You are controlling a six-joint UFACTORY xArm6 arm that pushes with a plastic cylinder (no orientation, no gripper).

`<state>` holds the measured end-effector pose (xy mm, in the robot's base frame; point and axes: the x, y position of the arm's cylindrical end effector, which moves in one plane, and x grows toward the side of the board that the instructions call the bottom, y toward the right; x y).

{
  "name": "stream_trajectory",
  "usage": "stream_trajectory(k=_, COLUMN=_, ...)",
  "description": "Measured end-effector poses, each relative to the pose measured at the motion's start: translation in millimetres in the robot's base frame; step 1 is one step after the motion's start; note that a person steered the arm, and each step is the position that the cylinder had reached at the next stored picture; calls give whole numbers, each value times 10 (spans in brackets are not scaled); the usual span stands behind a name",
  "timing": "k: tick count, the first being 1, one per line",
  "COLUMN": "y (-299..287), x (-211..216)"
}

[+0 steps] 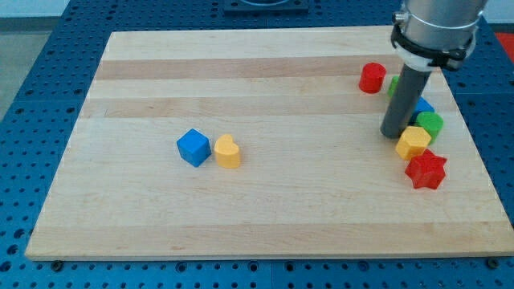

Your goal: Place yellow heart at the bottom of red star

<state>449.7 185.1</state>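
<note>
Yellow heart (228, 151) mid-board; red star (426, 169) near right edge; bare wood between

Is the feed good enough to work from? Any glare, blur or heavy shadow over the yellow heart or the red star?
Camera view: even, soft light, no glare on the board. The yellow heart and red star are sharp, with faint shadows. My tip casts little shadow; the rod hides part of the blocks behind it. The arm's upper part is cropped.

Pale smooth wooden board (265, 96) with matt grain; yellow heart (228, 151) and red star (426, 170) look satiny plastic
</note>
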Motion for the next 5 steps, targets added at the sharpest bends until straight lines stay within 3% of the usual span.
stream_trajectory(k=2, y=-1, x=123)
stream_trajectory(k=3, y=-282, x=68)
stream_trajectory(k=5, y=-1566, x=-559)
